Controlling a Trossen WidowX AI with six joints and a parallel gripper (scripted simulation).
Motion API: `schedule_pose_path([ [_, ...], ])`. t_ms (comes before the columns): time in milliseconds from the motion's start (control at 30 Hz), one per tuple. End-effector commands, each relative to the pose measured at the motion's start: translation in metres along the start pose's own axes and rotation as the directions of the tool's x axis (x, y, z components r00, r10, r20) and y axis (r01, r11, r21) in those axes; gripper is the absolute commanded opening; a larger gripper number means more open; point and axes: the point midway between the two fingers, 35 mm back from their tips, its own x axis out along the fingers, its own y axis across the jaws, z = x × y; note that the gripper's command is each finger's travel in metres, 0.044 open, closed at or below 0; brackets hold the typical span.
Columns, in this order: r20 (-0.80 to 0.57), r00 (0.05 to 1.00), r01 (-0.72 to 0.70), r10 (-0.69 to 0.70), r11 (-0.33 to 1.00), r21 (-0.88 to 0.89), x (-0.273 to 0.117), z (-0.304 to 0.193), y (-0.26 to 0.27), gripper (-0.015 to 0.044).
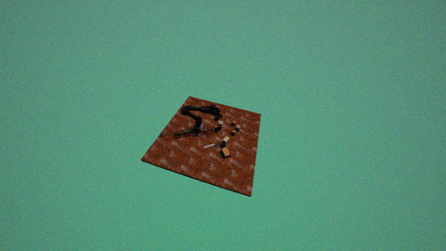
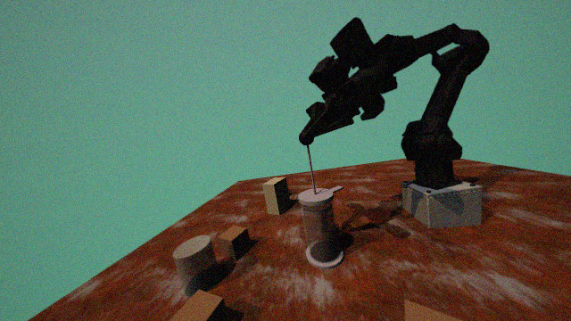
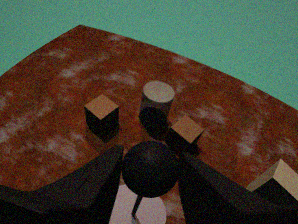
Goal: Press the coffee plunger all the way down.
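Note:
The coffee press [image 2: 318, 225] [image 1: 220, 126] stands upright on the rusty brown board, with a pale lid [image 2: 316, 196] [image 3: 152, 210] and a pale base ring. Its thin plunger rod [image 2: 310, 167] [image 3: 136, 205] rises well above the lid, so the plunger is up. The round black knob [image 3: 150, 172] tops the rod. My gripper [image 3: 151, 157] [image 2: 307, 134] is shut on the knob, with one finger against each side of it. The arm reaches down at a slant to the knob. The finger contact is dark and partly hidden in the exterior view.
A pale cylinder [image 2: 194, 260] [image 3: 159, 93] and small orange-brown blocks [image 3: 102, 107] [image 3: 186, 129] stand beyond the press in the wrist view. A tan block [image 2: 271, 196] stands behind the press in the exterior view. A pale strip [image 1: 209, 146] lies on the board.

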Motion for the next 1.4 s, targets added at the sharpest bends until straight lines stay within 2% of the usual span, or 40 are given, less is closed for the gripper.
schedule_pose_path([
  [0, 0.001, 1.0, -0.001, 0.001, 1.0, -0.003, 0.0, 0.0, 0.0, 0.0116],
  [1367, 0.002, 1.0, -0.001, 0.001, 1.0, -0.004, 0.037, -0.041, 0.001, 0.0116],
])
